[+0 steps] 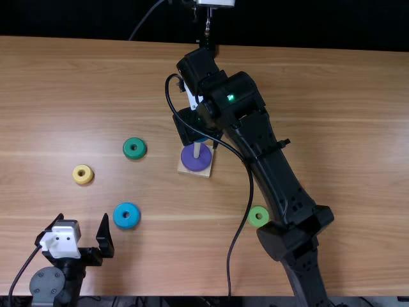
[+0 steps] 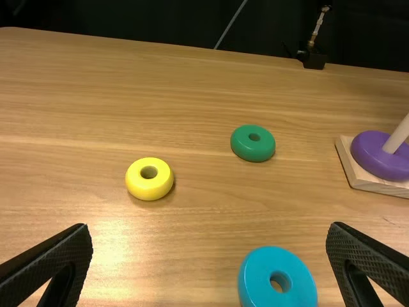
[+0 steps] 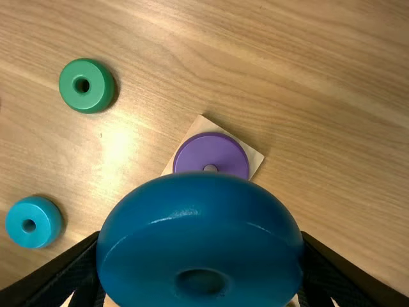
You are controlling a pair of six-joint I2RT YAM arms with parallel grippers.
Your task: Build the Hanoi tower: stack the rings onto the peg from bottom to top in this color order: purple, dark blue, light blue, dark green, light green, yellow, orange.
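My right gripper (image 1: 203, 139) is over the peg base (image 1: 206, 172), which bears the purple ring (image 1: 196, 157) around its peg (image 1: 197, 149). In the right wrist view the right gripper (image 3: 201, 268) is shut on the dark blue ring (image 3: 201, 224), held in front of the purple ring (image 3: 214, 152). The left gripper (image 1: 84, 231) stands open at the near left; its fingers are wide apart in the left wrist view, the gripper (image 2: 209, 246) holding nothing. Light blue ring (image 1: 126, 215), dark green ring (image 1: 134, 148), light green ring (image 1: 258, 216) and yellow ring (image 1: 83, 174) lie on the table.
The wooden table (image 1: 332, 96) has its far edge along a dark background. A metal stand (image 1: 208, 32) rises behind that edge. The right arm crosses above the table from the near right, with a loose black cable (image 1: 248, 198) hanging beside it.
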